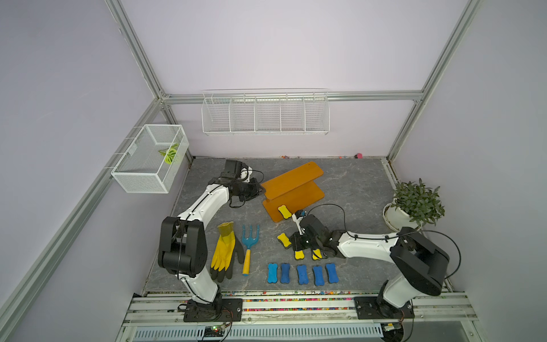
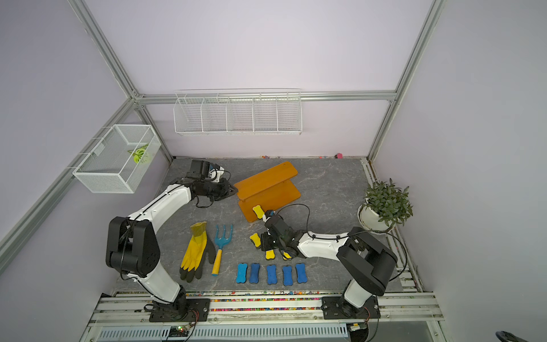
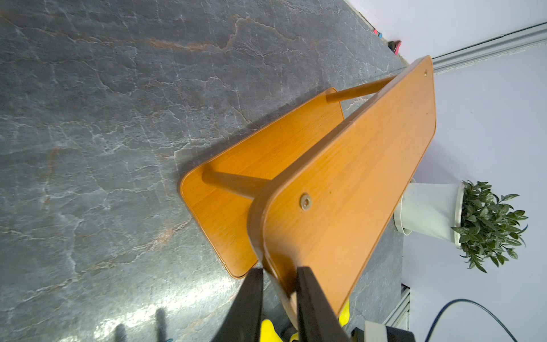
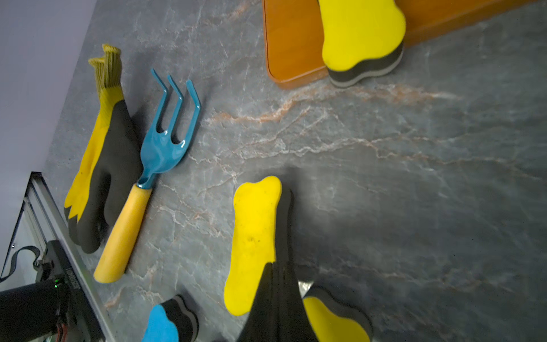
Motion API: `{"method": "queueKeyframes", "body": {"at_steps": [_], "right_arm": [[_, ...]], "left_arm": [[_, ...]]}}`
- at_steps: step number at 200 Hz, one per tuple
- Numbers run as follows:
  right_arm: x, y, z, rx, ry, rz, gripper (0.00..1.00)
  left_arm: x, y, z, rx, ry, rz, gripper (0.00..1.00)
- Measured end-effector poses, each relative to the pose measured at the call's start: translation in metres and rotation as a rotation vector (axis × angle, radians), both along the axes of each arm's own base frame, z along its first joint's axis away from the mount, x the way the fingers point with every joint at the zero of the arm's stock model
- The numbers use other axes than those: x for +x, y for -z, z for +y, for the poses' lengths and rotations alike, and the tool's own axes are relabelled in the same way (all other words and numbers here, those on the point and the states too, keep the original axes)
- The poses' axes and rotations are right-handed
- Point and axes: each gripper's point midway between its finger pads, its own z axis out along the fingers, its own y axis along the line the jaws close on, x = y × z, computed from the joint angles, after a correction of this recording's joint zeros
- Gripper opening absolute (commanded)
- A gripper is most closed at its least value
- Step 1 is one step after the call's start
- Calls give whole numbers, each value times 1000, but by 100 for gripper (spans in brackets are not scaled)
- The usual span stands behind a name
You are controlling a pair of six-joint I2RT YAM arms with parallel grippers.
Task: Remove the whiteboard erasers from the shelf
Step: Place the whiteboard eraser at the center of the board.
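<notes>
The orange-brown shelf [image 1: 291, 177] stands at the back middle of the table. My left gripper [image 1: 261, 189] is shut on the left end of its upper board [image 3: 349, 165], one finger on each face. One yellow whiteboard eraser [image 1: 284, 212] lies on the lower board, overhanging its front edge [image 4: 361, 32]. My right gripper [image 1: 294, 244] is shut and empty, tips down by the table, next to a yellow eraser [image 4: 251, 245]. Two more yellow erasers [image 1: 299, 254] [image 1: 316, 254] lie beside it. Several blue erasers [image 1: 302, 274] lie in a row near the front edge.
A yellow-and-black glove [image 1: 225, 251] and a blue hand rake [image 1: 248, 245] lie left of the erasers. A potted plant [image 1: 414, 207] stands at the right edge. A white wire rack [image 1: 265, 115] hangs on the back wall and a mesh basket [image 1: 151, 157] on the left wall.
</notes>
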Motion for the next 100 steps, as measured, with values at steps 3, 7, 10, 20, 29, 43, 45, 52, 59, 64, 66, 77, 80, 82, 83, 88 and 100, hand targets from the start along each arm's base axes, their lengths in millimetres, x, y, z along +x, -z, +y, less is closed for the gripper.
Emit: {"method": "queueKeyframes", "body": {"at_steps": [3, 7, 10, 20, 29, 43, 45, 52, 59, 64, 66, 77, 80, 82, 83, 88, 100], "right_arm": [[-1, 1, 0, -3, -3, 5, 0], [-3, 2, -1, -7, -6, 10, 0], [-4, 2, -1, -8, -10, 15, 0], [-8, 4, -1, -16, -19, 29, 2], [-12, 6, -2, -24, -27, 40, 4], [-17, 8, -2, -32, -40, 53, 8], [-17, 8, -3, -33, -42, 56, 9], [-20, 9, -2, -35, -51, 61, 12], [-22, 10, -2, -37, -57, 69, 14], [-24, 10, -2, -39, -64, 71, 16], [-24, 10, -2, -40, -66, 73, 16], [-27, 10, -1, -42, -79, 81, 19], [-28, 10, -1, -41, -81, 84, 20], [-28, 10, -1, -41, -83, 85, 20], [-28, 10, -1, -41, -84, 84, 20], [-29, 10, 0, -40, -88, 88, 22], [-31, 9, 1, -39, -98, 91, 24]], "left_arm": [[0, 0, 0, 0, 0, 0, 25], [0, 0, 0, 0, 0, 0, 25], [0, 0, 0, 0, 0, 0, 25], [0, 0, 0, 0, 0, 0, 25], [0, 0, 0, 0, 0, 0, 25], [0, 0, 0, 0, 0, 0, 25], [0, 0, 0, 0, 0, 0, 25], [0, 0, 0, 0, 0, 0, 25], [0, 0, 0, 0, 0, 0, 25], [0, 0, 0, 0, 0, 0, 25], [0, 0, 0, 0, 0, 0, 25], [0, 0, 0, 0, 0, 0, 25], [0, 0, 0, 0, 0, 0, 25], [0, 0, 0, 0, 0, 0, 25], [0, 0, 0, 0, 0, 0, 25], [0, 0, 0, 0, -1, 0, 25], [0, 0, 0, 0, -1, 0, 25]]}}
